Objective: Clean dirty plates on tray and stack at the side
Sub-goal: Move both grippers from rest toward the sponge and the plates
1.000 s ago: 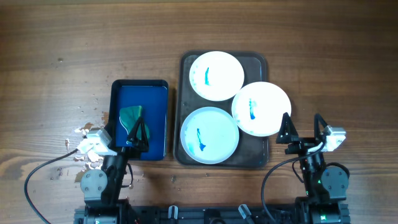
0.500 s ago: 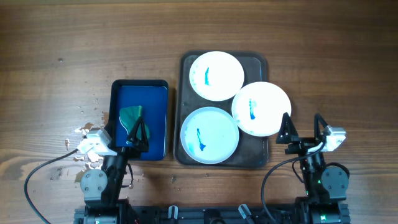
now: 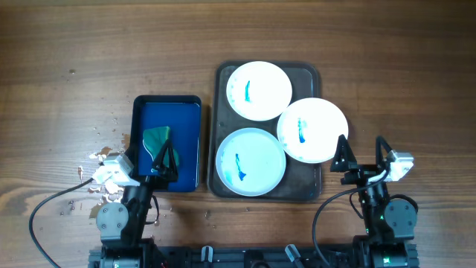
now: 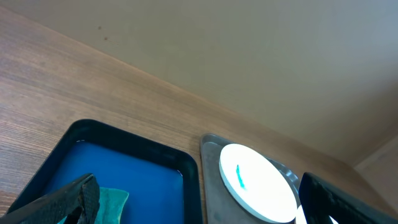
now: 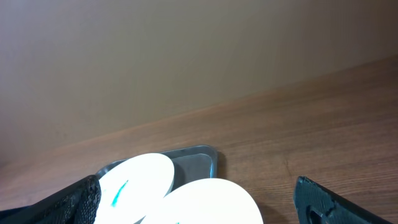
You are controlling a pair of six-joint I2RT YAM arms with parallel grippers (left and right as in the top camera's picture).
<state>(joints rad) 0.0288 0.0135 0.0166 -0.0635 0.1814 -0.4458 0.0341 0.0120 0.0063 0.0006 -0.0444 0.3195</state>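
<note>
Three white plates with blue-teal smears lie on the dark grey tray [image 3: 223, 82]: a far plate [image 3: 259, 91], a near plate [image 3: 251, 161], and a right plate [image 3: 312, 130] that reaches over the tray's right rim. My left gripper [image 3: 165, 158] is open and empty over the near end of a blue tray, close to a green sponge. My right gripper [image 3: 362, 155] is open and empty just before the right plate. The left wrist view shows my left gripper [image 4: 199, 186], the far plate [image 4: 258, 183] and the tray [image 4: 211, 180]. The right wrist view shows my right gripper [image 5: 196, 193], the far plate [image 5: 140, 177] and the right plate [image 5: 211, 202].
A smaller deep-blue tray [image 3: 186, 112] with a green sponge [image 3: 155, 138] stands left of the grey tray. Pale patches [image 3: 100, 156] lie on the wooden table at the near left. Black cables loop beside both arm bases.
</note>
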